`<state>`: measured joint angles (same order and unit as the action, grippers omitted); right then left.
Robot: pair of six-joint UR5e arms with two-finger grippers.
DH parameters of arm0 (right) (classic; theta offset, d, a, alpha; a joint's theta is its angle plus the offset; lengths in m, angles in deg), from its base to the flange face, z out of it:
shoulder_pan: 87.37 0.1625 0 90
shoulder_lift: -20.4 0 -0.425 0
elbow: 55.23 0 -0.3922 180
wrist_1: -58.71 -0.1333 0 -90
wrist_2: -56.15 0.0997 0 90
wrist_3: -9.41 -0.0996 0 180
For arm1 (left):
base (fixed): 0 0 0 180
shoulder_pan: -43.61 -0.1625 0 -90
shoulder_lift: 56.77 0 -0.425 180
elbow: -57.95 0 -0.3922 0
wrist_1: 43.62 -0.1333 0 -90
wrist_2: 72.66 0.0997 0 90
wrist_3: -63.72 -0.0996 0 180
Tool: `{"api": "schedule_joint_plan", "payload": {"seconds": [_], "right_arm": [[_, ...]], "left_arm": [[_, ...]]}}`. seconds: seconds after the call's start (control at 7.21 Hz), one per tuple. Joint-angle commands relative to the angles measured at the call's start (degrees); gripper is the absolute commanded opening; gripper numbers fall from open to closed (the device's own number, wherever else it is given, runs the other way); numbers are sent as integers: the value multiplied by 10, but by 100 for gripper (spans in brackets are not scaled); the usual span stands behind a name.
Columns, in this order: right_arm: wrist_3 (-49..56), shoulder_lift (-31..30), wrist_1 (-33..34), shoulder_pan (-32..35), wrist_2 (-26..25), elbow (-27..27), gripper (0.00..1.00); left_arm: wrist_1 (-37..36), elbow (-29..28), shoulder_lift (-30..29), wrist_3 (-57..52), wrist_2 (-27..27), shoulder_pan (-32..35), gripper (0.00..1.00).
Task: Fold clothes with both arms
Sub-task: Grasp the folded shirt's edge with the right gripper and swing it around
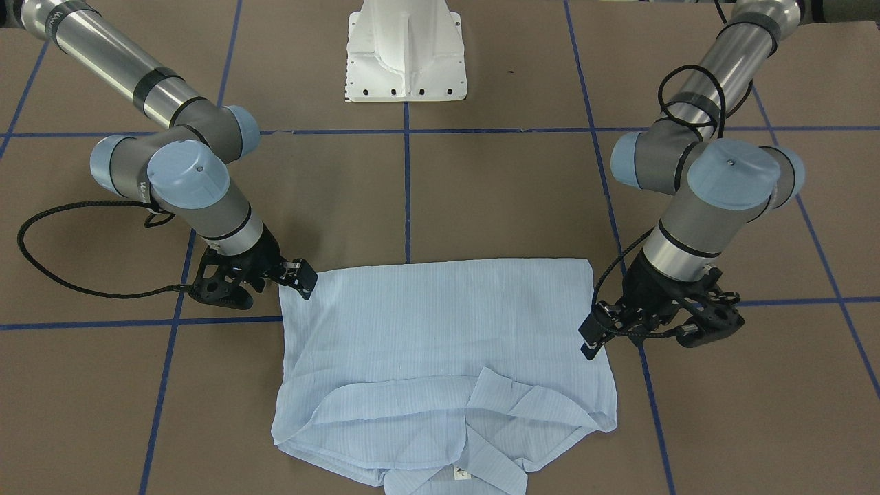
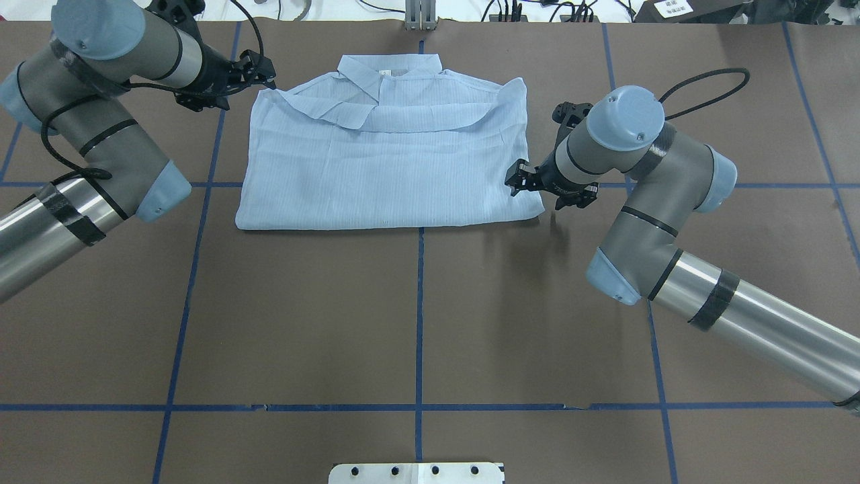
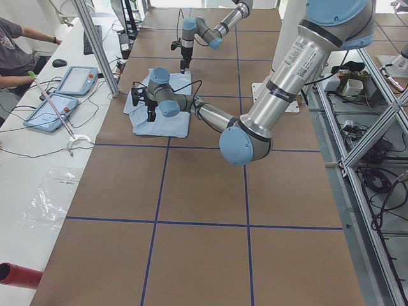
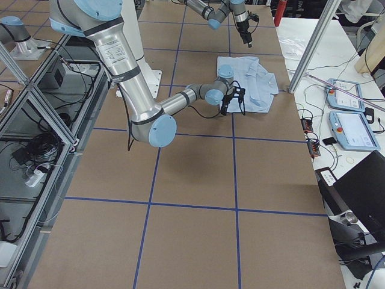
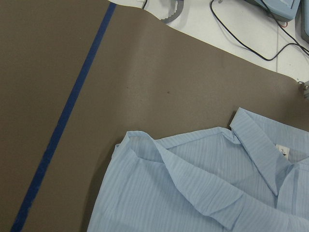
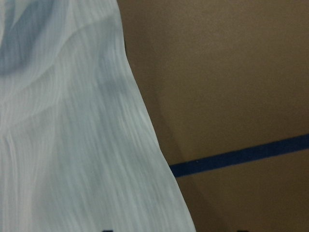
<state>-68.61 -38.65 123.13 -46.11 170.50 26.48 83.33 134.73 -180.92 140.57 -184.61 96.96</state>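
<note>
The light-blue shirt [image 1: 440, 323] [image 2: 383, 161] lies folded flat as a wide rectangle on the brown table. Its collar and white neck label [image 2: 384, 70] are at the far edge, away from the robot base. My left gripper [image 2: 267, 75] [image 1: 590, 340] hovers open just off the shirt's far left shoulder corner and holds nothing. Its wrist view looks down on that corner of the shirt [image 5: 193, 193]. My right gripper [image 2: 517, 183] [image 1: 306, 280] is open at the shirt's right edge, close to the near right corner. In its wrist view the shirt [image 6: 63, 145] fills the left half at very close range.
The white pedestal base [image 1: 405, 55] stands at the robot's side of the table. Blue tape lines [image 2: 420, 302] cross the brown surface. A black cable loop [image 1: 41, 254] hangs by the right arm. Beyond the far edge is a white desk with tablets [image 3: 54, 108] and a seated person [image 3: 13, 44].
</note>
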Motion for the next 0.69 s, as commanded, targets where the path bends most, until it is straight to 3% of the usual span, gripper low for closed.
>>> {"api": "schedule_joint_plan", "payload": {"seconds": [0.0, 0.28, 0.42, 0.55], "right_arm": [[1, 0, 6, -3, 2, 5, 39], [1, 0, 10, -6, 1, 6, 18], [1, 0, 10, -6, 2, 6, 1], [1, -2, 10, -6, 2, 13, 0]], "left_arm": [[3, -1, 2, 0, 0, 0, 99], [4, -1, 3, -1, 1, 0, 99], [4, -1, 5, -1, 0, 0, 99], [3, -1, 3, -1, 0, 0, 99]]}}
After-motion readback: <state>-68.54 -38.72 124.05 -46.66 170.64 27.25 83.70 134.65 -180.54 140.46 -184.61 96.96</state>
